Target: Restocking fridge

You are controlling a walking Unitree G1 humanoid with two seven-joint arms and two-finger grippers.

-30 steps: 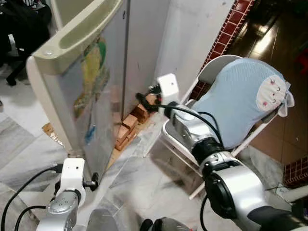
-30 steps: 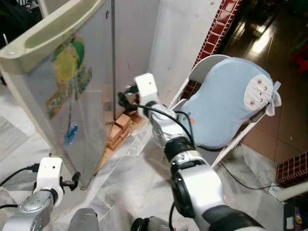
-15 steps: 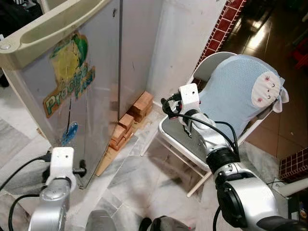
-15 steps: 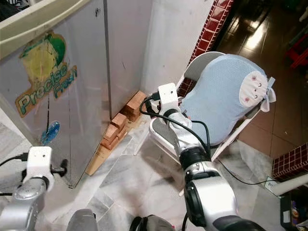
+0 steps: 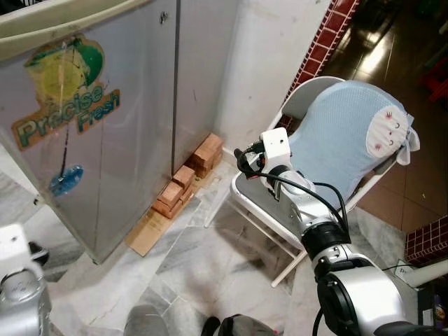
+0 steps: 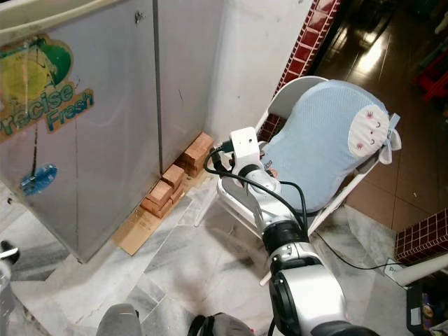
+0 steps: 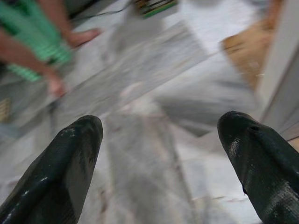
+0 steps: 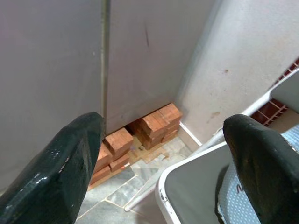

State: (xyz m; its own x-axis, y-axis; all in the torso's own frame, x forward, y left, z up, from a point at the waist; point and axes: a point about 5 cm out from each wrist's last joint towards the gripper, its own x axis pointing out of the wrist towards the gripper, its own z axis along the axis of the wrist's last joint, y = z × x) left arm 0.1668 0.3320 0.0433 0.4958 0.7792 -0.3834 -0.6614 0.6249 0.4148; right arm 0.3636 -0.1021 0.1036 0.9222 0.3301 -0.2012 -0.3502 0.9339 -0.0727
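The grey fridge's door [image 5: 105, 161], with a "Precise Fresh" sticker, stands open, away from the cabinet. Its plain side wall [image 5: 203, 70] faces me. My right gripper [image 5: 245, 159] hangs over the seat of a white folding chair [image 5: 252, 199], a short way off the fridge's side. In the right wrist view it [image 8: 159, 154] is open and empty, facing the fridge's foot. My left arm [image 5: 17, 294] is low at the bottom left, away from the door. Its gripper [image 7: 163, 154] is open over the floor and holds nothing.
Red bricks [image 5: 189, 175] and a sheet of cardboard [image 5: 150, 227] lie at the fridge's foot. A light blue cushion [image 5: 350, 140] covers the chair's back. A person's bare feet [image 7: 70, 37] stand on the marble floor [image 5: 203, 266] near my left gripper. A white wall [image 5: 273, 56] rises behind the chair.
The fridge door has swung partway toward shut but is still open. My left arm has moved further to the lower left. My right gripper has pulled back from the fridge's side to over the chair seat.
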